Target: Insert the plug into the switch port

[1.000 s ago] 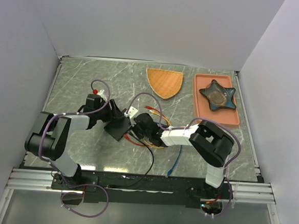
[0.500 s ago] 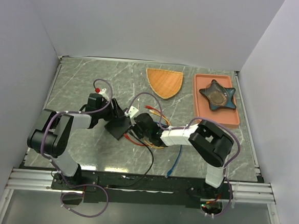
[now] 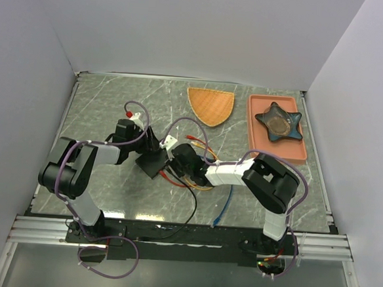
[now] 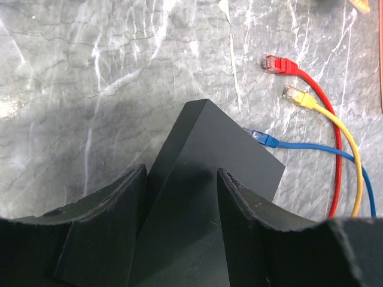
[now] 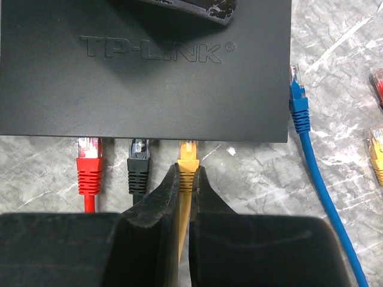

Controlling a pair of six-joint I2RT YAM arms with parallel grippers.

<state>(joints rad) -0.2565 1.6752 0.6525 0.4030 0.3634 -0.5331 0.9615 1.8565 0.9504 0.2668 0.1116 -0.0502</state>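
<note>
The flat black switch [image 5: 143, 66] lies between the arms and is marked TP-LINK. Its ports are on the long edge facing my right wrist camera, and the sockets themselves are hidden under that edge. A red plug [image 5: 90, 160] and a black plug [image 5: 139, 156] sit in two of them. My right gripper [image 5: 188, 170] is shut on the yellow plug [image 5: 188, 154], whose tip is at the switch's edge beside the black one. My left gripper [image 4: 179, 179] is part open around the switch [image 4: 209, 155] at its far side, one finger [image 5: 191, 9] over its top.
Loose red [image 4: 276, 63], yellow [image 4: 294, 94] and blue [image 4: 263, 139] cable ends lie right of the switch. An orange fan-shaped mat [image 3: 210, 105] and a salmon tray [image 3: 253, 125] holding a dark star-shaped dish [image 3: 280, 121] sit at the back right.
The left arm's elbow has shifted a little to the right. The switch, the right gripper and the yellow plug look unmoved.
</note>
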